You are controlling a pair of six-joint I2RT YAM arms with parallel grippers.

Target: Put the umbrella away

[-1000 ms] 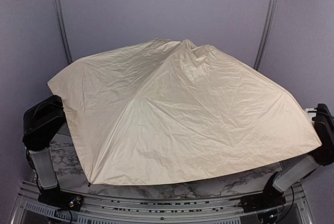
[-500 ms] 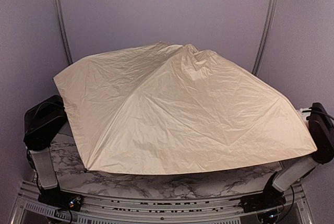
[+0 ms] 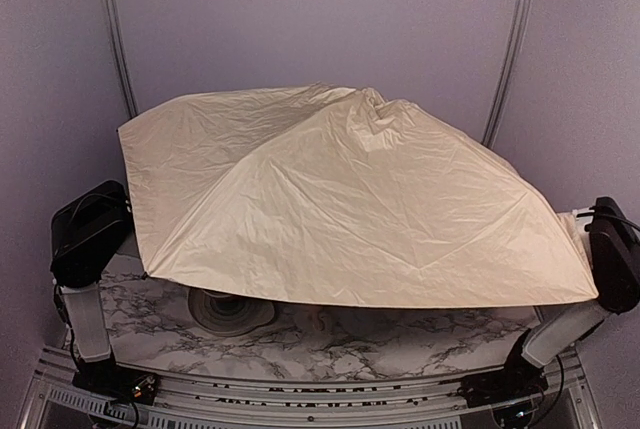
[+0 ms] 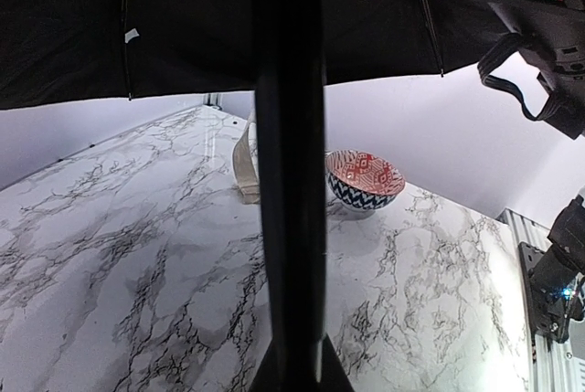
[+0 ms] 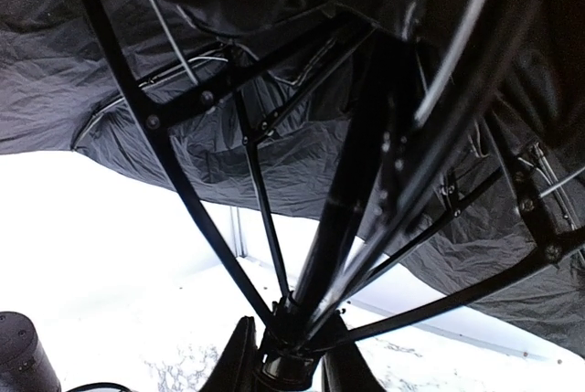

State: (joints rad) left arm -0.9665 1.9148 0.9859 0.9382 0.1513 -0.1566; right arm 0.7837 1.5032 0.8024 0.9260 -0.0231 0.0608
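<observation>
The umbrella (image 3: 350, 209) is open, and its cream canopy hangs tilted over most of the table, hiding both grippers in the top view. Seen from the left wrist, the black shaft (image 4: 291, 182) runs straight up out of my left gripper (image 4: 292, 365), which is shut on it under the black lining (image 4: 183, 17). From the right wrist, my right gripper (image 5: 285, 360) is shut on the runner (image 5: 291, 337), where the black ribs (image 5: 164, 154) fan out. One finger (image 5: 233, 360) shows on each side of the runner.
A patterned bowl (image 4: 366, 179) stands on the marble table (image 4: 137, 255), and a round (image 3: 230, 309), wide-brimmed grey-beige object peeks out under the canopy's front edge. A beige object (image 4: 244, 162) stands beside the bowl. The arm bases (image 3: 88, 239) flank the table.
The canopy's front and left edges have risen and swung back. This uncovers the round, wide-brimmed object and more of the marble at the front.
</observation>
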